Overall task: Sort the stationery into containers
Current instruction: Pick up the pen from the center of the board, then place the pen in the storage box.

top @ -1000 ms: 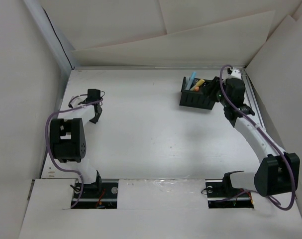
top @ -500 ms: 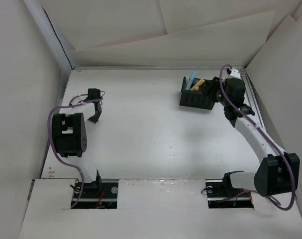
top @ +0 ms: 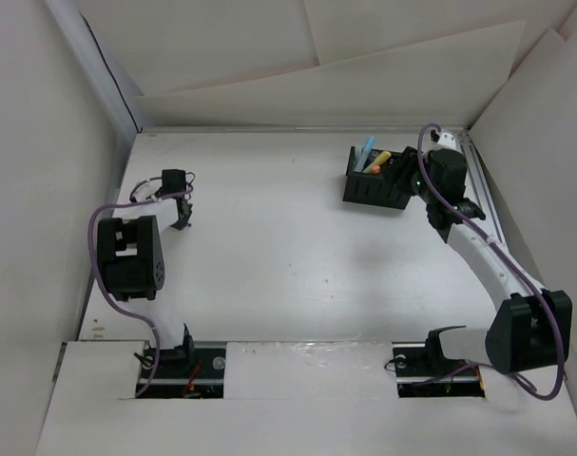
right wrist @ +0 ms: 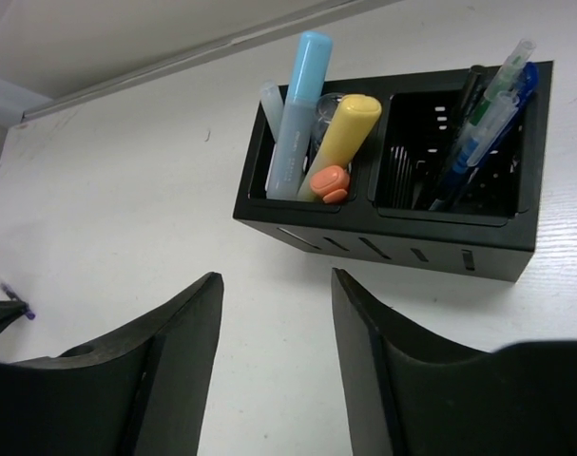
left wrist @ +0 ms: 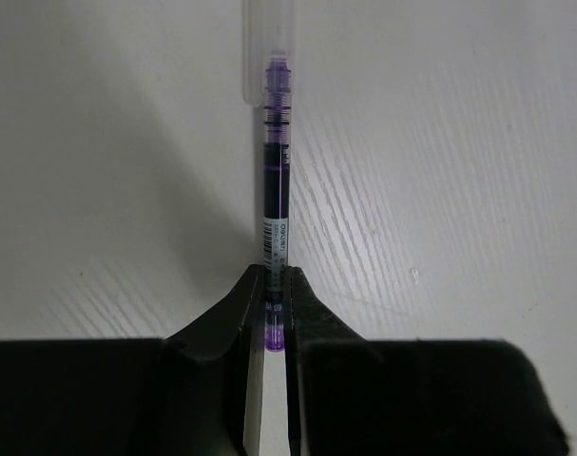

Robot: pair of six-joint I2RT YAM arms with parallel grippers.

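My left gripper [left wrist: 273, 275] is shut on the end of a thin purple-ink pen [left wrist: 274, 190] with a clear cap; the pen points away from the jaws over the white table. In the top view this gripper [top: 181, 217] is at the far left. The black two-compartment organizer [top: 375, 182] stands at the back right. In the right wrist view one compartment of the organizer [right wrist: 393, 242] holds a light blue marker [right wrist: 298, 114], a yellow marker [right wrist: 347, 133] and a white pen [right wrist: 272, 103]; the other holds blue pens [right wrist: 483, 128]. My right gripper [right wrist: 277, 285] is open and empty just in front of it.
White walls close in the table on the left, back and right; the back wall is close behind the organizer. A metal rail [top: 488, 199] runs along the right edge. Purple cables [top: 103, 285] loop round the left arm.
My left arm has shifted, its gripper moving slightly to the left in the top view. The right arm and the organizer have hardly moved.
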